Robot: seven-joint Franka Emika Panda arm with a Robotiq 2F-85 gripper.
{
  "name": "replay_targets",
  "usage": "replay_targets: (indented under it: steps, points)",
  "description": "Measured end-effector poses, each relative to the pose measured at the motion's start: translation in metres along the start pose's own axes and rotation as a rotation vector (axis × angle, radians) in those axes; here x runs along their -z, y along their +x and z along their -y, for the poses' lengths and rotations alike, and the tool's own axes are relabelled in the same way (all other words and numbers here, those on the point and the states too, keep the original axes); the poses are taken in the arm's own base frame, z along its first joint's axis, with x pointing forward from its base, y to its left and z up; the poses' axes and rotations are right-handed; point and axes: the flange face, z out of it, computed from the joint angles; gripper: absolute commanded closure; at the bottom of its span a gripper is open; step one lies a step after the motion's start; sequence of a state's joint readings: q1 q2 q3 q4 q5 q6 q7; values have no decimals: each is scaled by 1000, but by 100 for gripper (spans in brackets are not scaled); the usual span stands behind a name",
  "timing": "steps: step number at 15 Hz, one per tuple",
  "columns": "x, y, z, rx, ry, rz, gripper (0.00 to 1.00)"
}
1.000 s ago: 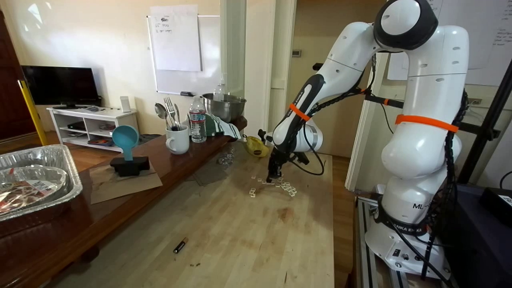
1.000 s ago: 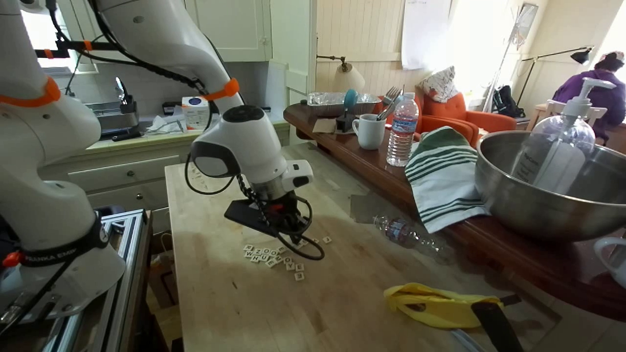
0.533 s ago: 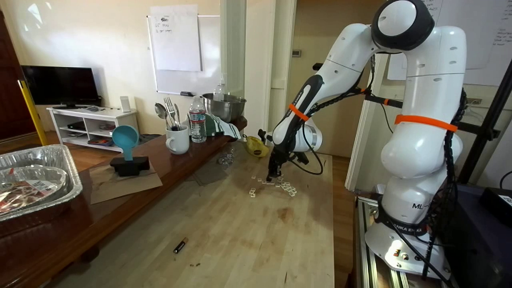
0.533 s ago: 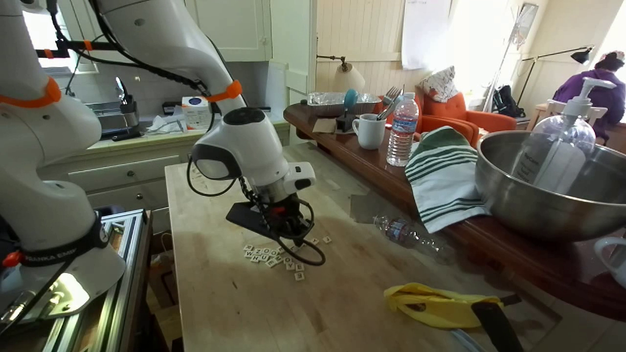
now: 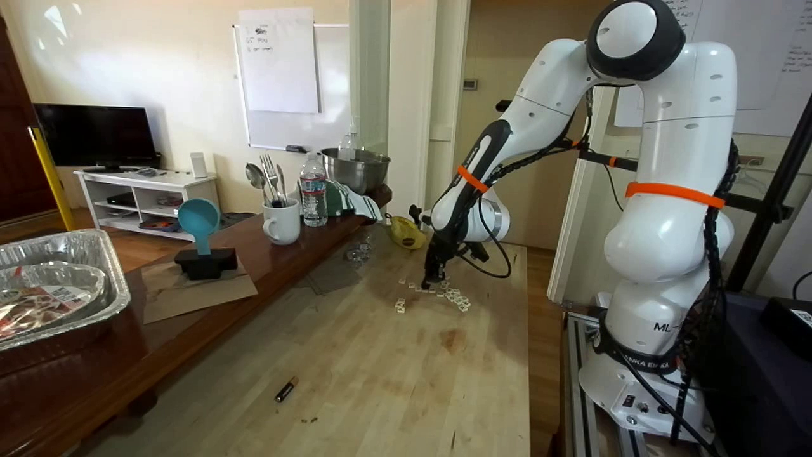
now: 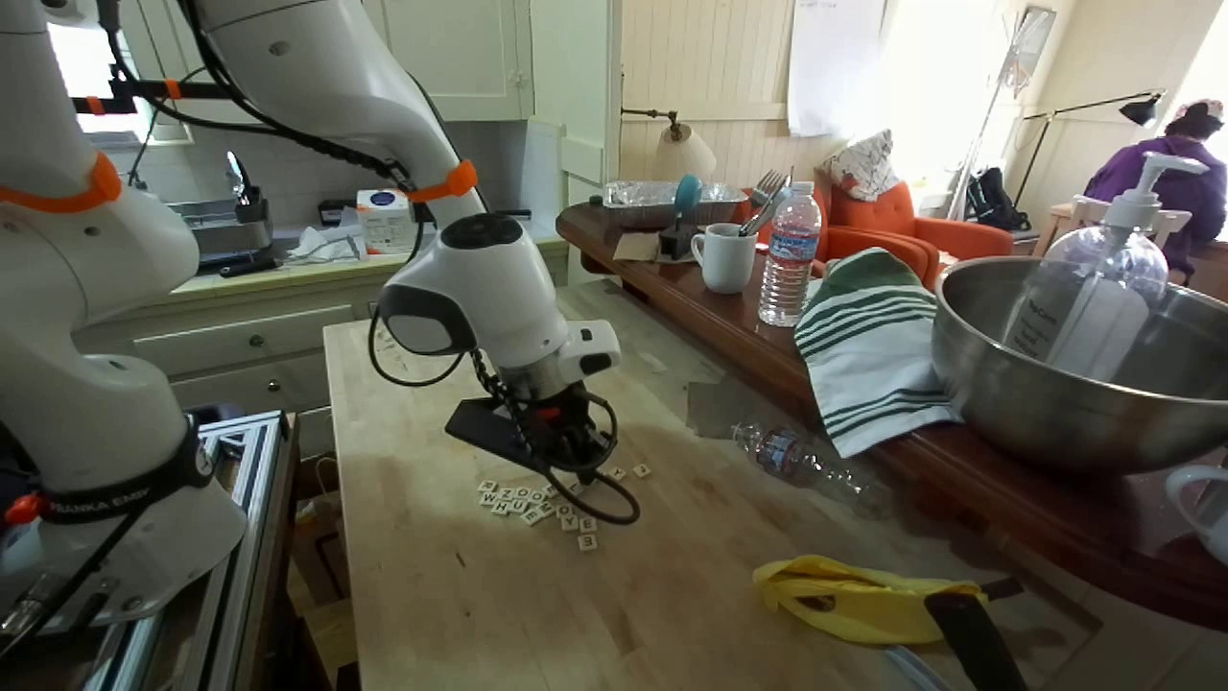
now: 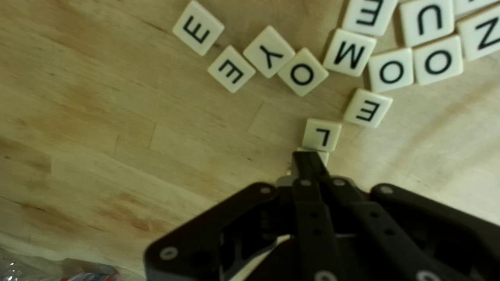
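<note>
Letter tiles (image 7: 302,72) lie loosely grouped on the pale wooden tabletop (image 7: 97,156), and only the wrist view lets us read them closely. There we see the gripper (image 7: 311,161) fully closed, nothing visible between its fingers; its tips stand over a partly covered tile (image 7: 323,157) just beside the L tile (image 7: 322,134), though we cannot tell whether they touch. In an exterior view we find two outlying tiles (image 6: 642,470) that we cannot make out from the wrist. The battery (image 5: 286,389) likewise appears to us in an exterior view alone. Compared with a second ago, the gripper has shifted slightly, while the tiles in sight look unmoved; the glare we saw on the robot base (image 6: 187,542) half a second ago has gone. We count at least fourteen tiles from the wrist, four reading E and three O. Farther out we count one upright water bottle (image 6: 790,254), one sideways water bottle (image 6: 782,451), two white mugs (image 6: 726,261) and one steel bowl (image 6: 1055,413).
</note>
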State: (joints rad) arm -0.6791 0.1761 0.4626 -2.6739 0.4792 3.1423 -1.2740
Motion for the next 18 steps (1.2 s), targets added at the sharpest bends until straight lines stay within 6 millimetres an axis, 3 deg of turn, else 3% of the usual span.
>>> replay_targets:
  steps: [10,18]
  points:
    - [-2,16,15,44,15,-10,100]
    - [-6,28,15,21,20,-23,100]
